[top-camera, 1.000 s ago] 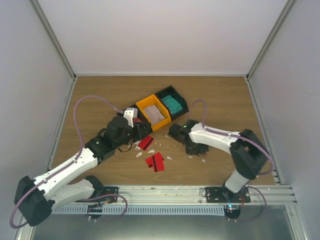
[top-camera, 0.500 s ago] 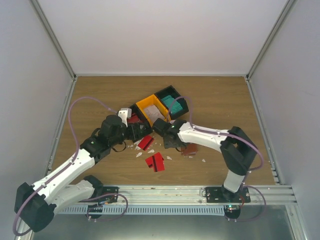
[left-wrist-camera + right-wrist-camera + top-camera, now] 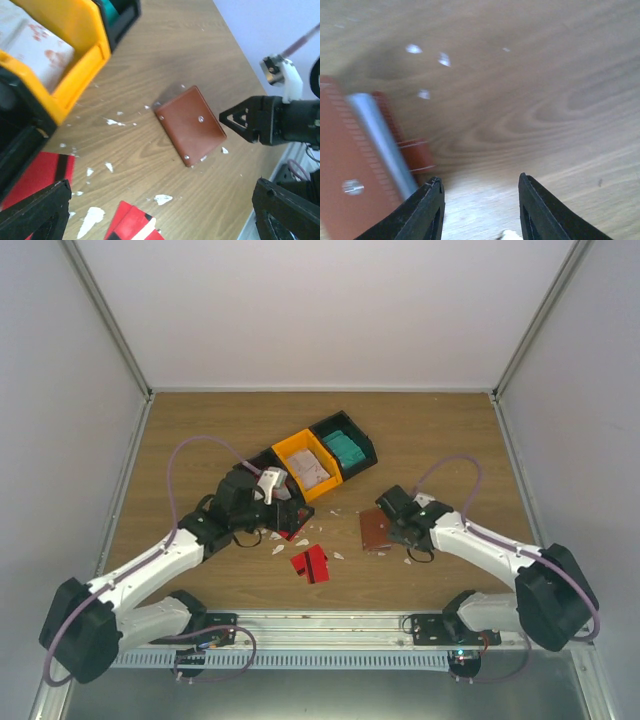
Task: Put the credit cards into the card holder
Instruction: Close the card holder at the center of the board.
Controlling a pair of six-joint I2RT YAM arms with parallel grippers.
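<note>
The brown card holder [image 3: 375,530] lies folded on the table, right of centre. My right gripper [image 3: 392,512] is open just beside its right edge, holding nothing. In the right wrist view the card holder [image 3: 347,170] fills the left side and a pale blue pocket edge shows. My left gripper [image 3: 285,515] hangs wide open over one red card [image 3: 294,532]. Two overlapping red cards lie nearer the front. In the left wrist view the red cards [image 3: 37,175] [image 3: 130,222] sit low, and the card holder [image 3: 190,125] is in the middle. A teal card [image 3: 347,448] and a pale pinkish card [image 3: 313,470] lie in the bins.
Joined bins, one orange [image 3: 292,450] between two black [image 3: 362,436] ones, stand behind the grippers at an angle. Small white scraps [image 3: 278,549] are scattered around the cards and the holder. White walls close off the table at the back and on both sides.
My right arm swung back to the right, off the table's middle, and its gripper now sits by the card holder. My left gripper opened wider and shifted slightly right over the red card.
</note>
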